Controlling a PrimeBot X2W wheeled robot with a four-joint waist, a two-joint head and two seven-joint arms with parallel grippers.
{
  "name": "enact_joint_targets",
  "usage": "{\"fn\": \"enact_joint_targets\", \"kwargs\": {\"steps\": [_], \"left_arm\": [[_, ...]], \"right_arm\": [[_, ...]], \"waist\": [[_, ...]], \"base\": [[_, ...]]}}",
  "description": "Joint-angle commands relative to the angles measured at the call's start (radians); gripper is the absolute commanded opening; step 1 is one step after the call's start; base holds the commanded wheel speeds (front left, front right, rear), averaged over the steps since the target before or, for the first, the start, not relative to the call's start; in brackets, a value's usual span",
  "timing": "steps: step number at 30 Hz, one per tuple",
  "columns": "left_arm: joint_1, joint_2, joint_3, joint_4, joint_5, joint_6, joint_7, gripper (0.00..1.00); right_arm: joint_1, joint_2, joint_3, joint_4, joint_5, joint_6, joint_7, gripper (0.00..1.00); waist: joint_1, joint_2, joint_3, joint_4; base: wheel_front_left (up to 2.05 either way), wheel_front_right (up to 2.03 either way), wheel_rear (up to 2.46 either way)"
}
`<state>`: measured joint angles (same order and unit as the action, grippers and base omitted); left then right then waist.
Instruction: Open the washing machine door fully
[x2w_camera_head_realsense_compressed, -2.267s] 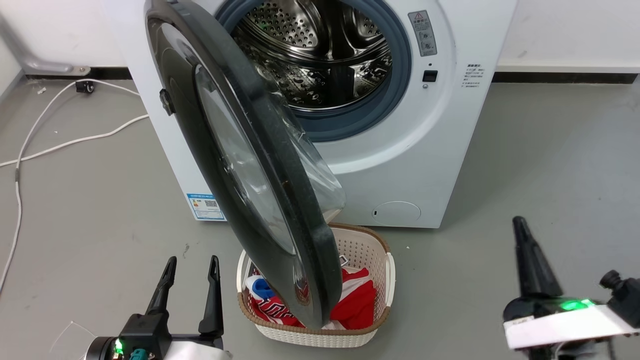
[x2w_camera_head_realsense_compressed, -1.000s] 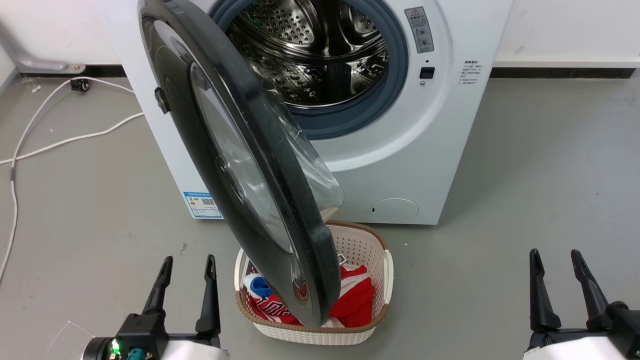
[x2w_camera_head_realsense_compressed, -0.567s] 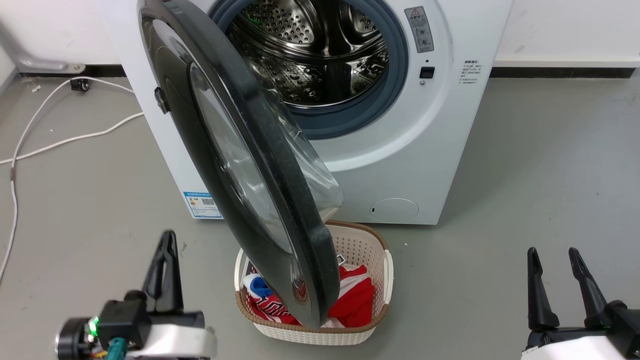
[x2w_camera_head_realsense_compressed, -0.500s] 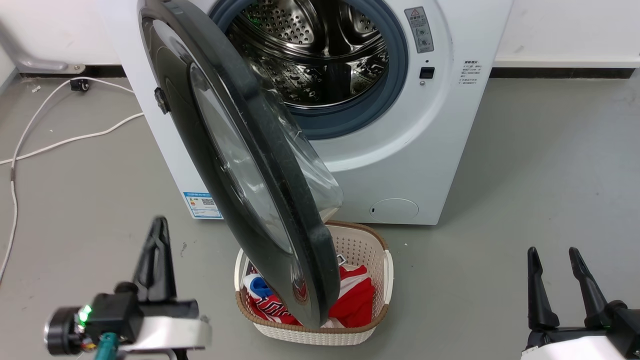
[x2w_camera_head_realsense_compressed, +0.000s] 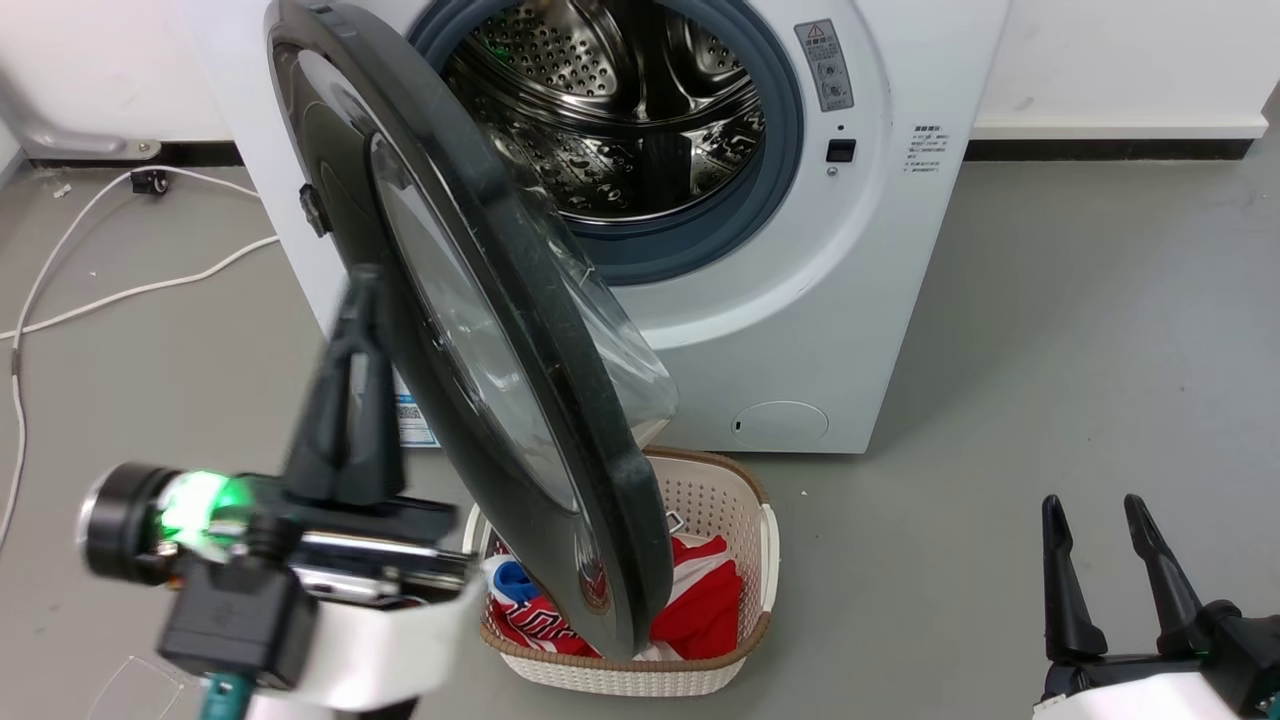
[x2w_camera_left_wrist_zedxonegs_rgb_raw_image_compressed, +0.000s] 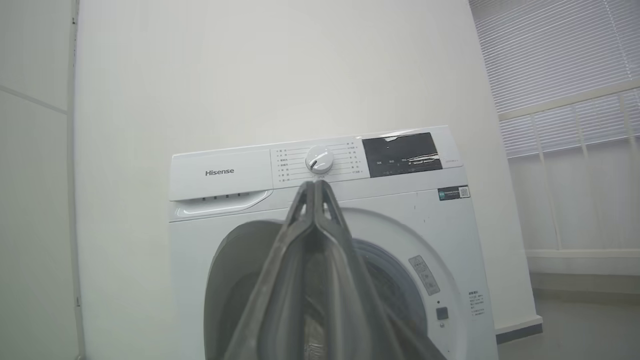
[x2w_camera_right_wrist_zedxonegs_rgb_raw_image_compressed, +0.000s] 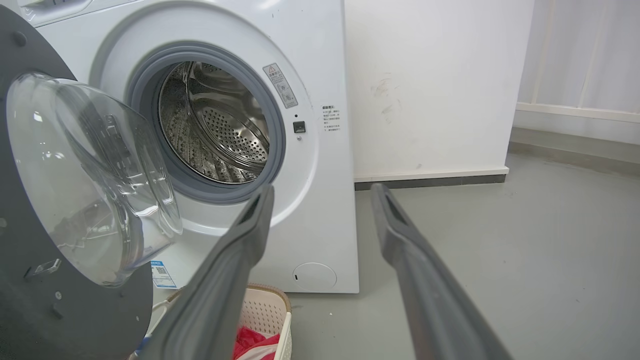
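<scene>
The left gripper (x2w_camera_head_realsense_compressed: 360, 292) is held up with its two fingers pressed together on nothing, a single dark prong standing near the outer face of the washing machine door (x2w_camera_head_realsense_compressed: 450, 300); whether it touches the black disc I cannot tell. In its own wrist view the left gripper (x2w_camera_left_wrist_zedxonegs_rgb_raw_image_compressed: 315, 186) points toward the dial of the washing machine (x2w_camera_left_wrist_zedxonegs_rgb_raw_image_compressed: 220, 172), with the door's dark face (x2w_camera_left_wrist_zedxonegs_rgb_raw_image_compressed: 225, 280) low behind the fingers. Closed fingers probably suit a nudge or a hook on the rim better than a pinch, since the disc is too broad to clamp. The door hangs about halfway out from its hinge on the machine's left side, the glass bowl (x2w_camera_right_wrist_zedxonegs_rgb_raw_image_compressed: 85, 175) turned toward the steel drum (x2w_camera_head_realsense_compressed: 620, 120), so it is not yet fully open. The right gripper (x2w_camera_head_realsense_compressed: 1092, 510) rests low and well apart from the machine (x2w_camera_head_realsense_compressed: 800, 330), its fingers spread wide and empty, likely parked out of the way. A laundry basket (x2w_camera_head_realsense_compressed: 765, 530) with red clothes (x2w_camera_head_realsense_compressed: 705, 610) sits on the floor just in front of the machine, under the door's free edge in the head view, and a white cable (x2w_camera_head_realsense_compressed: 130, 290) trails across the floor to the left. The left arm itself stands on the side toward which the door must swing, so it may have to clear that path.
</scene>
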<state>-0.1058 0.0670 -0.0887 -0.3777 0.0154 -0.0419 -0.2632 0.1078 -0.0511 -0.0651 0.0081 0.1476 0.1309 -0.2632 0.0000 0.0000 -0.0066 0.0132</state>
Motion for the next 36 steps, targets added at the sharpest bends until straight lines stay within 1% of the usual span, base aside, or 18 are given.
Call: {"fn": "enact_joint_targets", "kwargs": {"steps": [1,8,15,20,23,29,36], "left_arm": [[-0.012,-0.001,-0.030,-0.013,0.007,-0.009,-0.002,0.00],[-0.049,-0.007,-0.227,-0.040,0.003,-0.047,-0.002,0.00],[-0.073,-0.012,-0.415,-0.022,-0.008,-0.065,-0.002,0.00],[-0.070,-0.013,-0.525,0.017,-0.013,-0.074,-0.002,0.00],[-0.053,-0.013,-0.573,0.045,-0.012,-0.077,-0.002,0.00],[-0.019,0.004,-0.629,0.120,-0.027,-0.080,-0.002,0.00],[0.014,0.017,-0.628,0.213,-0.042,-0.075,-0.002,0.00]], "right_arm": [[0.014,0.002,0.001,-0.002,-0.002,0.000,-0.002,1.00],[0.015,0.002,0.006,-0.004,0.001,0.000,-0.002,1.00],[0.014,0.002,0.008,-0.002,0.001,0.000,-0.002,1.00],[0.013,0.002,0.009,-0.002,0.000,0.000,-0.002,1.00],[0.014,0.002,0.009,-0.003,0.001,0.000,-0.002,1.00],[0.018,0.002,0.010,-0.005,0.000,0.000,-0.002,1.00],[0.011,0.002,0.011,-0.007,-0.006,0.000,-0.002,1.00]], "waist": [[0.0000,0.0000,-0.002,-0.001],[0.0000,0.0000,-0.006,-0.006],[0.0000,0.0000,-0.008,-0.014],[0.0000,0.0000,-0.008,-0.018],[0.0000,0.0000,-0.007,-0.019],[0.0000,0.0000,-0.003,-0.018],[0.0000,0.0000,0.010,-0.017]], "base": [[0.00,0.00,0.00],[0.00,0.00,0.00],[0.00,0.00,0.00],[0.00,0.00,0.00],[0.00,0.00,0.00],[0.00,0.00,0.00],[0.00,0.00,0.00]]}}
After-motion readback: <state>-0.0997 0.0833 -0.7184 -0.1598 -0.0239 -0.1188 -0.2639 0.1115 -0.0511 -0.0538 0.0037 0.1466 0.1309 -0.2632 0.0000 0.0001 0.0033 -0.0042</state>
